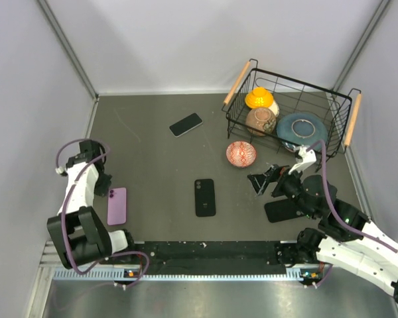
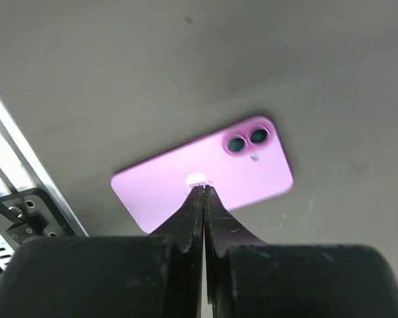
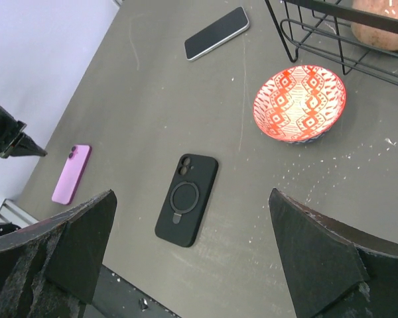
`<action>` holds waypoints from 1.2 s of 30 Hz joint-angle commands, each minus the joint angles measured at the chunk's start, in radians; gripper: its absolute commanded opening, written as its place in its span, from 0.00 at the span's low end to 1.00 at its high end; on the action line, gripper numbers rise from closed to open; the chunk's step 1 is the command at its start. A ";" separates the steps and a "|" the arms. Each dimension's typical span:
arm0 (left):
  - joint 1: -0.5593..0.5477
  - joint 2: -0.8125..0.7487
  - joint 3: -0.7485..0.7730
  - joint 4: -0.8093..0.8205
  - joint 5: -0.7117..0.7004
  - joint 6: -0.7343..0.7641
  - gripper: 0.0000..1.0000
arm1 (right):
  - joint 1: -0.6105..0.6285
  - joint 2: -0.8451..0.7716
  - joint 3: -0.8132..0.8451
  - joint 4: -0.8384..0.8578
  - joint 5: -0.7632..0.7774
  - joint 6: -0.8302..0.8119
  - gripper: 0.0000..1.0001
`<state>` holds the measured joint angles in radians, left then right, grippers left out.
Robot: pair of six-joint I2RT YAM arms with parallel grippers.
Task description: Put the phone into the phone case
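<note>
Far left: my left gripper is pinched closed and empty, tips over the pink phone; I can't tell if they touch. The phone lies camera-side up near the table's left edge. Centre: black phone case lies flat, well apart from the phone. Right: right gripper is spread wide and empty, near a red patterned bowl.

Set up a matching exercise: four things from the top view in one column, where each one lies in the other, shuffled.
Things:
1. pink phone
2. black case
3. red bowl
4. blue plate

Places:
A. inside the basket
B. just outside the basket, on its near side
C. in the middle
D. at the far left

Pairs: 1-D, 2-C, 3-B, 4-A
</note>
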<state>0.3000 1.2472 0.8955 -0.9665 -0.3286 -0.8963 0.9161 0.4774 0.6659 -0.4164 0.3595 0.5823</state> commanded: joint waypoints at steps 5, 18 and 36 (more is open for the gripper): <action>0.094 0.184 0.043 -0.038 -0.136 -0.148 0.00 | 0.007 0.021 0.029 0.077 -0.002 -0.021 0.98; 0.140 0.391 0.063 -0.014 -0.066 -0.130 0.00 | 0.007 -0.003 0.026 0.093 -0.011 -0.024 0.98; 0.031 0.275 -0.181 0.098 0.408 -0.101 0.00 | 0.007 0.018 0.011 0.094 -0.053 0.007 0.98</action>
<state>0.3985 1.5345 0.7750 -0.9947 -0.0517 -0.9520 0.9161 0.4782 0.6674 -0.3622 0.3290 0.5720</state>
